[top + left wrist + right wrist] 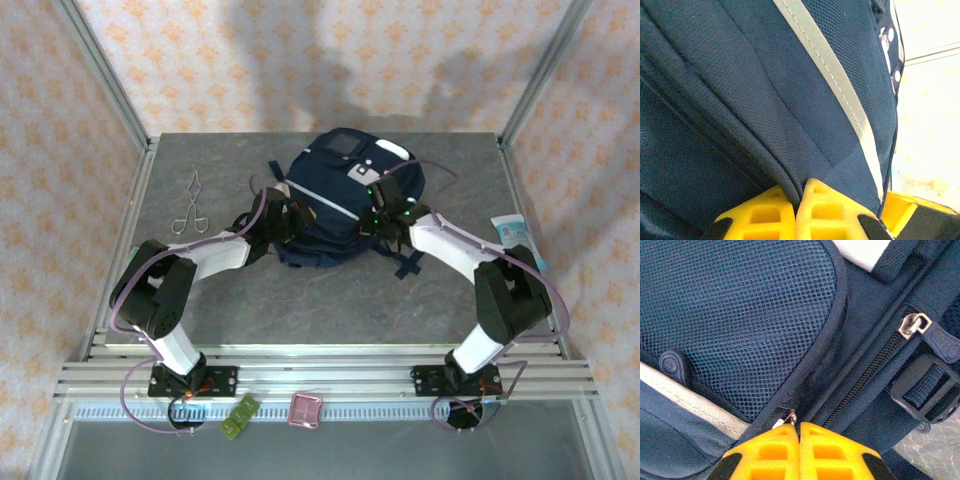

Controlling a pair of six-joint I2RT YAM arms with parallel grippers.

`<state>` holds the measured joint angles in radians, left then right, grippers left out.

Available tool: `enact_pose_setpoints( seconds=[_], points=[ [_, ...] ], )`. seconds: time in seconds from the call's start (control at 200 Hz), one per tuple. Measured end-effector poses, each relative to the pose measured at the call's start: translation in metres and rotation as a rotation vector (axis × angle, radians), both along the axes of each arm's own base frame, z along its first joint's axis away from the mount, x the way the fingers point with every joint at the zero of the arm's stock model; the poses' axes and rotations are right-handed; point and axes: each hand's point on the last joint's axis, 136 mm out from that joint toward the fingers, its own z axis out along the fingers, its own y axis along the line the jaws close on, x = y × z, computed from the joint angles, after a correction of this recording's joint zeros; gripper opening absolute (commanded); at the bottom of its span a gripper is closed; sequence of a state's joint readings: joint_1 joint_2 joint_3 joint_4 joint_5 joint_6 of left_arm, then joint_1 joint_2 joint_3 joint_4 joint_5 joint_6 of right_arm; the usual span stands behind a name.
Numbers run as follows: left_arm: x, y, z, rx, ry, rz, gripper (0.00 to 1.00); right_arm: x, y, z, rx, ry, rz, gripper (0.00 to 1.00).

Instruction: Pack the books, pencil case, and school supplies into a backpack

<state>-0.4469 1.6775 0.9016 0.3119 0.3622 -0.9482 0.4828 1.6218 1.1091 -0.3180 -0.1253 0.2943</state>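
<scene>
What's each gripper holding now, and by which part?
Left gripper pinches a seam fold of the navy-blue fabric backpack; right gripper seems to grip its small metal zipper pull.

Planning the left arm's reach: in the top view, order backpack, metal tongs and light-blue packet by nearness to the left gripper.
1. backpack: the left gripper is against its left side.
2. metal tongs: off to the left.
3. light-blue packet: far right, beyond the backpack.

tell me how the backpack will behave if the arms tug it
Probably floppy: the backpack fabric creases where the left end effector pinches a fold. It would likely sag, not lift whole. The small zipper pull in the right end effector may slip free.
</scene>
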Motion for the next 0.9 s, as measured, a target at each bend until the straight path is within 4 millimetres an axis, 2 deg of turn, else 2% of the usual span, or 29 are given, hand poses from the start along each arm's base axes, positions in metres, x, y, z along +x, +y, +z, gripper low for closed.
enact_pose_setpoints(
  seconds=[0.255,0.37,0.47,0.546,0.626,0.771,0.901],
  points=[
    [0.0,0.001,0.007,-0.005,-0.013,0.002,0.0,0.008,0.0,0.003,0.018,-0.009,-0.016,0.0],
    [-0.001,0.001,0.007,0.001,-0.013,-0.001,0.0,0.004,-0.003,0.006,0.035,-0.026,-0.029,0.23],
    [0.0,0.007,0.005,0.016,0.001,0.011,0.0,-0.001,-0.027,0.012,0.033,-0.052,-0.101,0.35],
    [0.004,0.016,0.006,0.038,0.007,0.03,0.0,-0.001,-0.051,0.018,0.036,-0.08,-0.181,0.37],
    [0.009,0.022,0.009,0.064,0.008,0.045,0.0,-0.004,-0.064,0.02,0.049,-0.102,-0.229,0.39],
    [0.017,0.03,0.016,0.098,0.001,0.059,0.0,-0.009,-0.066,-0.001,0.077,-0.065,-0.257,0.4],
    [0.024,0.045,0.019,0.125,0.003,0.083,0.0,-0.004,-0.054,-0.024,0.123,-0.012,-0.256,0.4]
  ],
)
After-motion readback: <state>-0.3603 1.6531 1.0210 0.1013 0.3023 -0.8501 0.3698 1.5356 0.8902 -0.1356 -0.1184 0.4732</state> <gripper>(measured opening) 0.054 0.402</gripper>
